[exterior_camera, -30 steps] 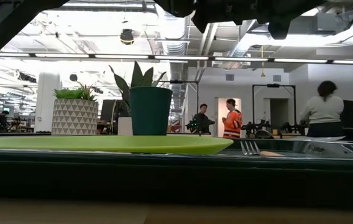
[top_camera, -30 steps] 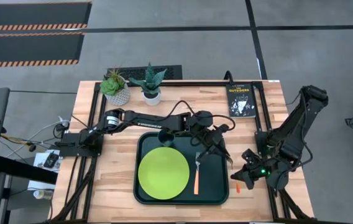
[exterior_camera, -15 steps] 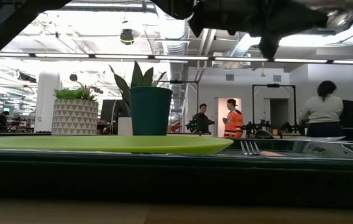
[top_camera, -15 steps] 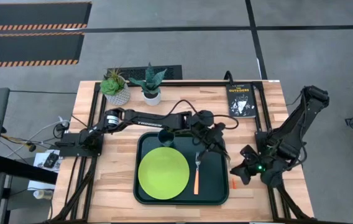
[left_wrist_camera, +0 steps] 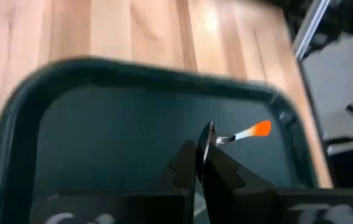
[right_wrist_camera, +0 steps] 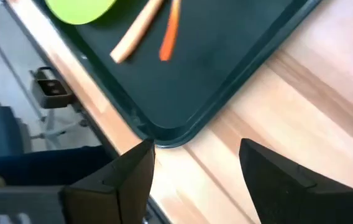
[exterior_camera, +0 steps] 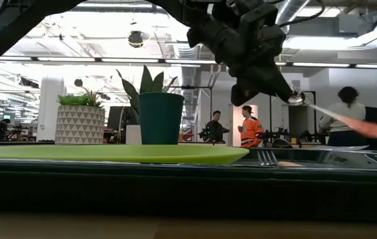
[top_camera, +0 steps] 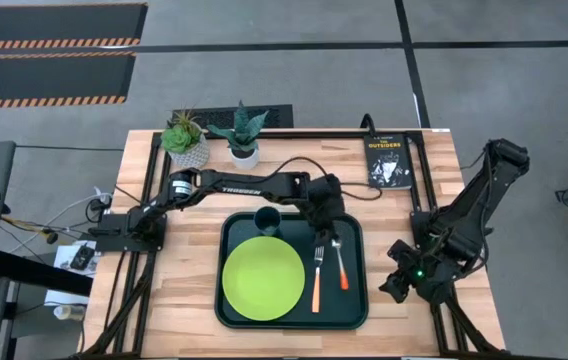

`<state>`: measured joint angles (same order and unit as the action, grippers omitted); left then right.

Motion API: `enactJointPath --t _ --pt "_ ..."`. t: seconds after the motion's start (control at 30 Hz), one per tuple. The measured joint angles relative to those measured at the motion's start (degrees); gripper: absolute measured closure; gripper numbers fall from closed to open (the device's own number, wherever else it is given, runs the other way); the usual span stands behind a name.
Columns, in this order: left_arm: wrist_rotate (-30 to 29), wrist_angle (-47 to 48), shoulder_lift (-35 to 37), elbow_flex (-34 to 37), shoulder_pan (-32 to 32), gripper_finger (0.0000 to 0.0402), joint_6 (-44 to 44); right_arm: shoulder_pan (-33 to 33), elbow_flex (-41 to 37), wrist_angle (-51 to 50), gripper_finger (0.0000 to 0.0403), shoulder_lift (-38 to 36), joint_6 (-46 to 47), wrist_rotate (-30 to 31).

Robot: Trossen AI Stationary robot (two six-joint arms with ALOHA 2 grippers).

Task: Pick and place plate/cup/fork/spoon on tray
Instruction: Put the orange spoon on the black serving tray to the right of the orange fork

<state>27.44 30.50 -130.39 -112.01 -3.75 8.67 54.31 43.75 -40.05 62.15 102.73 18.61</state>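
Handover done since a second ago: I'm seeing left claw (top_camera: 330, 232) now clenched on spoon (top_camera: 340, 263), carrying it over tray (top_camera: 354, 310), frame centre-right beside fork (top_camera: 316, 275). Right claw (right_wrist_camera: 195, 165) now released, empty, lower right off tray. Spoon placement remaining.

We read "OUTSIDERS" in pale capitals on the cover of the black book (top_camera: 390, 161), which lies beyond the tray's (top_camera: 354, 305) far right corner; the smaller print beneath that title we cannot make out.
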Motion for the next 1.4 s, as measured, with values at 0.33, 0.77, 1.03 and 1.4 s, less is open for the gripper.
enactJointPath --t 0.33,0.77,1.03,1.4 --pt "-1.7 0.5 0.0 0.0 2.6 0.0401 -3.9 -0.5 0.0 -0.7 0.0154 2.3 -0.1 -0.5" --pt "0.9 1.7 -6.9 -1.8 3.2 0.0401 1.5 -0.5 0.0 -0.2 0.0154 2.4 1.3 -0.7" --pt "-1.1 3.7 -6.9 -1.8 3.1 0.0401 -1.3 -0.5 0.0 -0.3 0.0154 2.4 1.4 -0.4" --pt "-7.1 2.3 -7.0 -1.8 5.4 0.0339 -6.4 -0.5 0.0 -0.4 0.0154 2.4 1.3 -0.1"
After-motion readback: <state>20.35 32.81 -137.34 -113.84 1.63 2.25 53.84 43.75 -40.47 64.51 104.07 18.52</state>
